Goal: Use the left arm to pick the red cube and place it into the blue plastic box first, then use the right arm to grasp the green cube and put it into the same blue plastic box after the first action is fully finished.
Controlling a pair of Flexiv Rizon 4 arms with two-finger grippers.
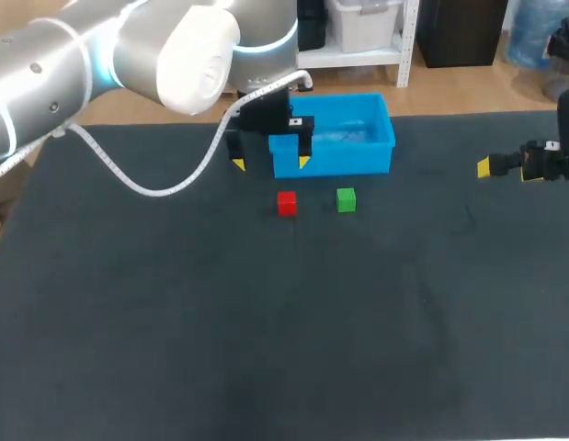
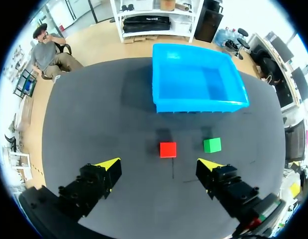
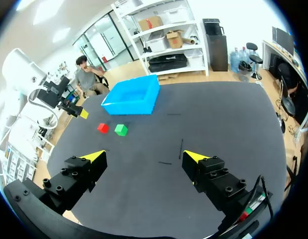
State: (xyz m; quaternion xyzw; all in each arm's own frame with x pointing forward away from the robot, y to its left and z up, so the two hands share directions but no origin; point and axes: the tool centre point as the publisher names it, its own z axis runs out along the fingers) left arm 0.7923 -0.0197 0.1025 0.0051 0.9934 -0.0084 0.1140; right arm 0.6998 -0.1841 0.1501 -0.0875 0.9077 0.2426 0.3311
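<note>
Dark desk (image 1: 174, 322). Red cube (image 1: 286, 203) sits mid-frame, left of green cube (image 1: 346, 199), below blue plastic box (image 1: 376, 119). Left gripper (image 1: 270, 163) is spread wide, just above the red cube in frame. Best to centre on it and descend straight, clear of green.

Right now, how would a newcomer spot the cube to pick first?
Find the blue plastic box, the biggest coloured thing there. Two small cubes lie just in front of it, apart. The red cube is the left one; its only neighbour is the green cube.
</note>
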